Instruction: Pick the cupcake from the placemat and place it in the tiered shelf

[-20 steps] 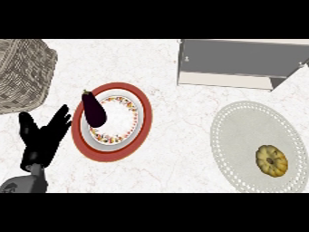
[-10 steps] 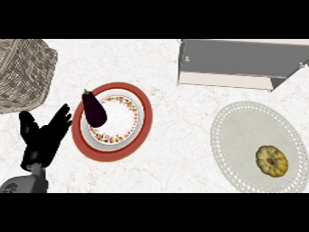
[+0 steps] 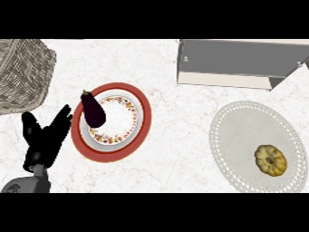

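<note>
Golden-yellow ridged cupcake [image 3: 270, 160]: it sits on the placemat, in its lower right part, near the rim, and nothing touches it.
Pale grey oval placemat with a lacy edge [image 3: 243, 131]: it lies flat on the right side of the counter, below the shelf and apart from it.
Grey and cream tiered shelf [image 3: 237, 59]: it stands at the top right of the view, and only its upper surfaces and one pale ledge can be seen from above. I cannot tell what is inside.
Black left hand [image 3: 41, 145]: it shows at the lower left, just beside the red plate, with the fingers straight and spread, pointing up. It holds nothing, and it is far from the cupcake.
Grey forearm [image 3: 26, 185]: it enters from the lower edge, under the left hand.
Right hand: it does not appear in the view.
Round red plate [image 3: 117, 156]: it lies left of the middle, with a smaller plate on top of it.
White plate with a flower border [image 3: 120, 122]: it rests inside the red one.
Dark purple eggplant [image 3: 93, 113]: it lies along the left side of the white plate, stem toward the top.
Woven wicker basket [image 3: 9, 72]: it stands in the upper left corner.
White marble counter [image 3: 176, 136]: it carries all these things.
</note>
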Robot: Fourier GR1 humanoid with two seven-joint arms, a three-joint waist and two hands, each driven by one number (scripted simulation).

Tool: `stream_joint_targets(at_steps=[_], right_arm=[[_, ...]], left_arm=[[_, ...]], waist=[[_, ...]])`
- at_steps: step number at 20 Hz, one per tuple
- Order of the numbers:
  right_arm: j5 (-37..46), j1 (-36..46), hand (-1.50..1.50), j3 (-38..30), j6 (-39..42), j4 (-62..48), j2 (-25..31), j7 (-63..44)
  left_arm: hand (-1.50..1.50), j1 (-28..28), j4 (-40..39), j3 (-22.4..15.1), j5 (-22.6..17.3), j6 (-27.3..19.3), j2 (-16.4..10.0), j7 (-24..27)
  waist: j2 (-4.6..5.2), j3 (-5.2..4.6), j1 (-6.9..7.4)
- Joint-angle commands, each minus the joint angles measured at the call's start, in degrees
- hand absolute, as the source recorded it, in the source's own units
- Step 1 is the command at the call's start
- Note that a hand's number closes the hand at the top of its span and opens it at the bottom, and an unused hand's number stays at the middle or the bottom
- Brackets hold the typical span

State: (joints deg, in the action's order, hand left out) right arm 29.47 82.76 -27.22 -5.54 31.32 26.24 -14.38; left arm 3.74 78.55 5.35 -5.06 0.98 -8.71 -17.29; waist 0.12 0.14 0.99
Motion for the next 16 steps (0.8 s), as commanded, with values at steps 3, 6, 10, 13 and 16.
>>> stream_joint_targets(at_steps=[3,6,10,13,16], right_arm=[[-3.91,2.18,-1.50,-4.97,-6.06,-0.97,2.60,-0.42],[-3.89,-1.36,-1.50,-5.80,-7.83,0.63,6.57,1.15],[-2.78,-0.50,-1.50,-6.18,-10.69,-0.12,11.43,-2.18],[-4.73,-2.46,-1.50,-9.02,-12.00,-0.03,14.94,-1.91],[-7.71,-4.37,-1.50,-11.10,-8.93,0.89,18.09,-3.14]], left_arm=[[0.00,3.54,-2.58,1.00,-0.32,0.33,-1.07,-1.82],[0.00,-0.54,-2.28,0.20,0.66,0.03,0.40,2.06],[0.00,-1.33,-1.98,0.99,-0.51,1.58,-0.62,1.57],[0.00,-1.83,0.63,-1.14,0.65,0.06,1.17,-0.68],[0.00,-2.47,-2.24,1.42,-1.59,3.64,-1.33,2.17]], waist=[[0.38,-0.16,0.11],[0.15,-0.15,-0.30],[0.12,-0.16,-0.11],[0.06,-0.11,-0.17],[-0.07,-0.14,-0.64]])
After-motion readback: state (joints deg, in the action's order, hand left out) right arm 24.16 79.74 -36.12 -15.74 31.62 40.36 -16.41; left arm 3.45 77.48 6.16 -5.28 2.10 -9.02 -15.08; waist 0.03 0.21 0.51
